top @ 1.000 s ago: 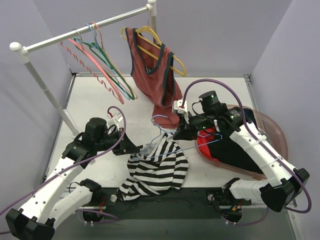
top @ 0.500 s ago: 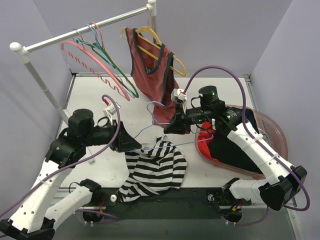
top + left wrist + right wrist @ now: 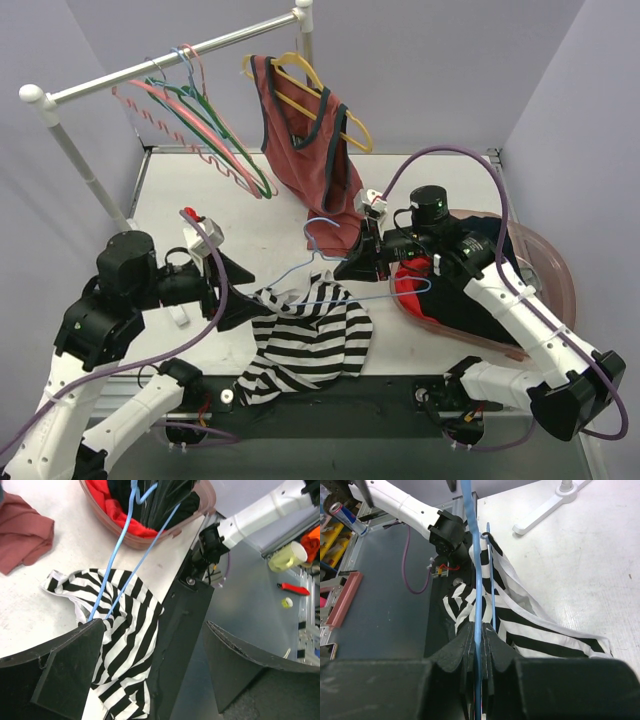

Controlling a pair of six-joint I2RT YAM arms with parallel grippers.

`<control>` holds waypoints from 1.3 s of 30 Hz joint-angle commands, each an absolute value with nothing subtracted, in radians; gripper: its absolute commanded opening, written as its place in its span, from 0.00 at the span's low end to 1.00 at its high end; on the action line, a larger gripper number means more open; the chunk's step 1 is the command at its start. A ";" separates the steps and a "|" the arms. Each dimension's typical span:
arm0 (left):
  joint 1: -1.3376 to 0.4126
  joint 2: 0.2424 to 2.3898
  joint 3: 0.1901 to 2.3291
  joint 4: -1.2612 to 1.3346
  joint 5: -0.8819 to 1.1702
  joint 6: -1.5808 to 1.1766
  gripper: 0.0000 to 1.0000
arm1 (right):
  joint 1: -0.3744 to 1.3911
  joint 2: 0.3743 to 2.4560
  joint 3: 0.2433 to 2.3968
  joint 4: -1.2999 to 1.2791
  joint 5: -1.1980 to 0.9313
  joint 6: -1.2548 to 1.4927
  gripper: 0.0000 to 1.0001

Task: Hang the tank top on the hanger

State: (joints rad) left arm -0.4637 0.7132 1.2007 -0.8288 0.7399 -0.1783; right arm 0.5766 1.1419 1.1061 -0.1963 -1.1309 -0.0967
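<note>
The black-and-white striped tank top (image 3: 312, 335) lies crumpled at the table's near edge. One end of the thin light-blue hanger (image 3: 322, 228) is buried in the top's upper folds. My right gripper (image 3: 362, 266) is shut on the hanger's wire and holds it high over the table. In the right wrist view the hanger (image 3: 476, 570) runs out from my right gripper (image 3: 478, 636) to the tank top (image 3: 535, 625). My left gripper (image 3: 248, 297) is open just left of the tank top, holding nothing. In the left wrist view my left gripper (image 3: 155, 667) stands over the tank top (image 3: 125, 625), its left finger beside the hanger (image 3: 120, 582).
A clothes rail (image 3: 150, 65) at the back left carries pink, green and blue hangers (image 3: 205, 135). A rust-red tank top (image 3: 310, 150) hangs there on a yellow hanger. A pink bin (image 3: 548, 262) with red and black clothes sits on the right, under the right arm.
My left gripper has opened, let go at the tank top's upper edge and drawn back to the left. The right gripper has shifted slightly with the hanger still held.
</note>
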 commanded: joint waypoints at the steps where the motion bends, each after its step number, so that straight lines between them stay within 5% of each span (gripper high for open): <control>1: -0.466 0.759 1.161 -0.838 0.810 -0.080 0.91 | 0.574 1.108 1.089 -0.094 -1.207 -0.075 0.00; 21: -0.739 0.954 1.138 -0.896 0.401 0.052 0.80 | 0.572 1.091 1.066 -0.072 -1.230 -0.049 0.00; 39: -0.736 0.808 1.131 -0.911 0.380 0.247 0.88 | 0.529 1.029 0.980 0.023 -1.233 0.034 0.00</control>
State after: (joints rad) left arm -0.7341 0.7574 1.1297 -0.9272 0.3744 0.1268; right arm 0.5301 1.0630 0.9867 -0.0528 -1.1790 0.0235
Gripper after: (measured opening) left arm 0.881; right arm 0.058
